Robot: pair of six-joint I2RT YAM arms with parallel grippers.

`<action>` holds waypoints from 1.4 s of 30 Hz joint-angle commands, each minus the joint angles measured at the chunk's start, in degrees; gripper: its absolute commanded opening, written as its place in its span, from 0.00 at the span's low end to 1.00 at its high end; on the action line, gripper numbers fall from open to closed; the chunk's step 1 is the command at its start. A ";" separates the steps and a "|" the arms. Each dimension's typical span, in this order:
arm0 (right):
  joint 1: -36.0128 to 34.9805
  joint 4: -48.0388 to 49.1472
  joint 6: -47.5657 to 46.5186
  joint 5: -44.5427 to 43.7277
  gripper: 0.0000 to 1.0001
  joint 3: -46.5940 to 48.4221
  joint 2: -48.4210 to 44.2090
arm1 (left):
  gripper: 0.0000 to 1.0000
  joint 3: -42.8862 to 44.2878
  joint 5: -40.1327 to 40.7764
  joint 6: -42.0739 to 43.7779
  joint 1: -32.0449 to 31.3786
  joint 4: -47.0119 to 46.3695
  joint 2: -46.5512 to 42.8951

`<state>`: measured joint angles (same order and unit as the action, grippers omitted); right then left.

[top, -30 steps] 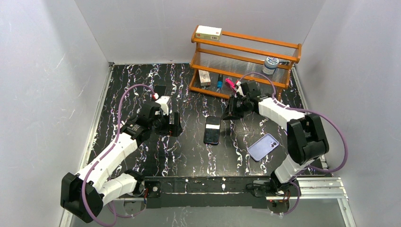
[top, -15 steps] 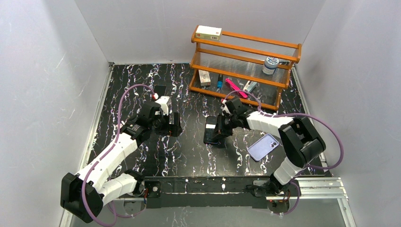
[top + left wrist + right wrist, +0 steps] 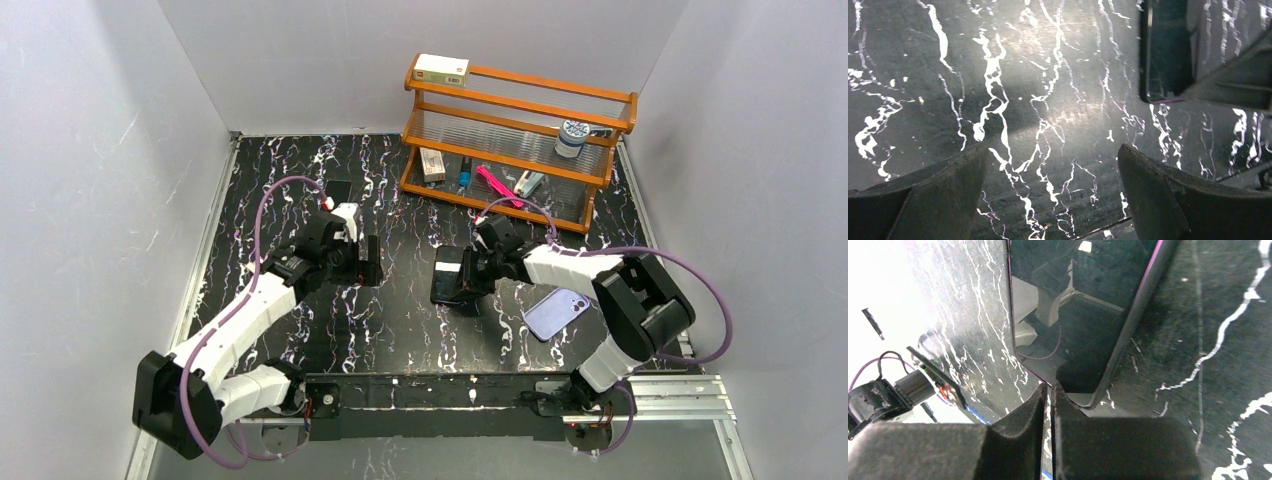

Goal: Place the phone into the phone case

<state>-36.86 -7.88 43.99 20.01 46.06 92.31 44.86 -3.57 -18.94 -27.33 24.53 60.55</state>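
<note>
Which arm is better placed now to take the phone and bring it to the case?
The right. The right gripper, fingers shut, sits at the near edge of the phone, and the phone case lies on that side. The left gripper hangs open, apart from the phone.

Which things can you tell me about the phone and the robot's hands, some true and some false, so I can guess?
1. The phone is already inside the phone case. False: they lie apart on the table.
2. The left gripper is open. True.
3. The right gripper is shut, right at the phone's edge. True.
4. The phone case sits on the wooden rack. False: it lies flat on the table, right of the phone.
5. A white box sits on top of the wooden rack. True.
</note>
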 commanded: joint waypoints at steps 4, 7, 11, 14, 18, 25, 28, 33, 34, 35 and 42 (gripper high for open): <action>0.02 -3.95 1.70 -2.69 0.41 1.92 -10.55 | 0.98 10.58 11.60 -4.11 0.87 5.92 10.81; 0.01 -6.32 2.60 -4.59 0.56 1.53 -14.94 | 0.98 14.17 13.20 -4.05 2.04 6.15 15.04; 0.07 -13.28 6.98 -11.75 0.88 1.40 -20.83 | 0.98 18.30 10.28 -3.90 3.66 5.50 19.11; 0.21 -22.17 14.01 -21.41 0.94 1.48 -25.30 | 0.98 19.32 5.66 -3.48 3.70 3.41 20.20; 0.70 -34.67 28.02 -34.02 0.97 1.09 -31.29 | 0.98 17.14 3.57 -3.01 3.77 0.33 19.16; 1.10 -52.04 45.41 -43.93 0.87 0.48 -35.08 | 0.98 14.57 0.28 -1.23 3.69 -0.25 17.84; 1.35 -57.18 48.18 -45.22 0.82 -0.01 -33.98 | 0.98 13.36 -1.44 -0.90 3.76 -0.23 16.69; 2.24 -61.50 52.21 -46.93 0.70 -1.68 -31.59 | 0.98 10.68 -2.15 0.48 3.69 -0.19 14.00; 2.38 -61.70 52.38 -46.96 0.67 -2.11 -31.18 | 0.98 10.26 -2.14 0.70 3.69 -0.20 13.57; 2.47 -61.76 52.63 -46.99 0.66 -2.49 -30.76 | 0.98 9.80 -2.19 0.88 3.69 -0.20 13.08; 4.26 -59.97 52.98 -45.76 0.55 -5.63 -28.69 | 0.98 6.86 -4.33 0.37 3.69 -0.95 10.99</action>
<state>-33.65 -66.13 94.63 -24.18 42.22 62.81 53.34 -6.00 -19.05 -23.73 23.66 74.00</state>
